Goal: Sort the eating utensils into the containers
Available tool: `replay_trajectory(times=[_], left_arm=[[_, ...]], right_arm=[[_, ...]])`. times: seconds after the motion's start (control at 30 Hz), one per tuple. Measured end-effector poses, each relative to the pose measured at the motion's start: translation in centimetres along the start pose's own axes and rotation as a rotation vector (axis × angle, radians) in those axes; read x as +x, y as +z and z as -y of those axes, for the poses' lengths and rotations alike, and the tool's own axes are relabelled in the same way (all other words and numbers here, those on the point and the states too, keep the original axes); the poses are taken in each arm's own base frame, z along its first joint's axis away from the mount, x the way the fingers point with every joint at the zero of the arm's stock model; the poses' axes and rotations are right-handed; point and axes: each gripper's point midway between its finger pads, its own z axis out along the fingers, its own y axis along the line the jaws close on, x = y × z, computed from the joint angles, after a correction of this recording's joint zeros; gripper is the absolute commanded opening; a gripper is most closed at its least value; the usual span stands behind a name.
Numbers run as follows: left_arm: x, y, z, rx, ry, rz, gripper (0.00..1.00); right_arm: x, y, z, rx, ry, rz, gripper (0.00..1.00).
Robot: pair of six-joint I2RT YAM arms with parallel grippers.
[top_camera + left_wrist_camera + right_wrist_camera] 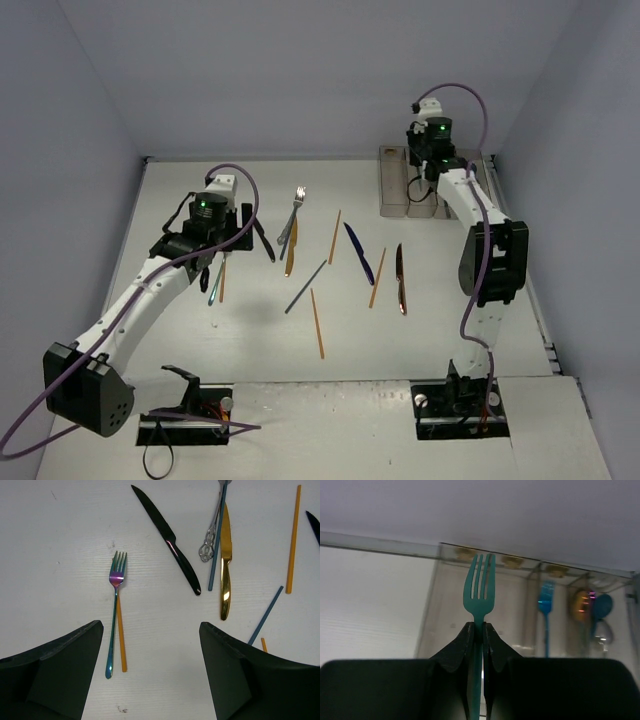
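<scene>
left end effector (150,630) apart | right end effector (479,626) clamped on teal fork (480,587), handle hidden

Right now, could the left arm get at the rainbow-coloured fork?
Probably yes: its open jaws hang over the fork and nothing covers it, though an orange chopstick lies close along its handle.

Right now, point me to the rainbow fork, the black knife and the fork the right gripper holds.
rainbow fork (116,578), left wrist view, base of the tines.
black knife (167,536), left wrist view, where blade meets handle.
teal fork (479,595), right wrist view, just below the tines.
</scene>
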Motion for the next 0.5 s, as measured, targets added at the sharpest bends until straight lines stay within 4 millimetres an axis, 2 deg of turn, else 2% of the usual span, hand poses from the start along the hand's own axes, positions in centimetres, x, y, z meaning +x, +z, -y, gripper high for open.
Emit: replay_trajectory(times=[0.1, 0.2, 0.3, 0.5], left_arm=[[0.5, 0.6, 0.0, -0.004, 0.006, -0.022, 0.75], [0.9, 1.1, 0.1, -0.006, 0.01, -0.04, 0.75], [1.2, 1.4, 0.1, -0.007, 0.013, -0.053, 0.75], [2.0, 2.3, 0.3, -0.005, 0.02, -0.087, 0.75]], right_arm=[[0.6, 0.8, 4.6, 0.02, -0.014, -0.007, 0.0], [1.3, 2.1, 7.2, 0.018, -0.024, -0.013, 0.0], [2.9, 3.9, 8.0, -0.003, -0.032, -0.032, 0.0], [7.5, 7.0, 7.2, -0.041, -0.038, -0.11, 0.0]])
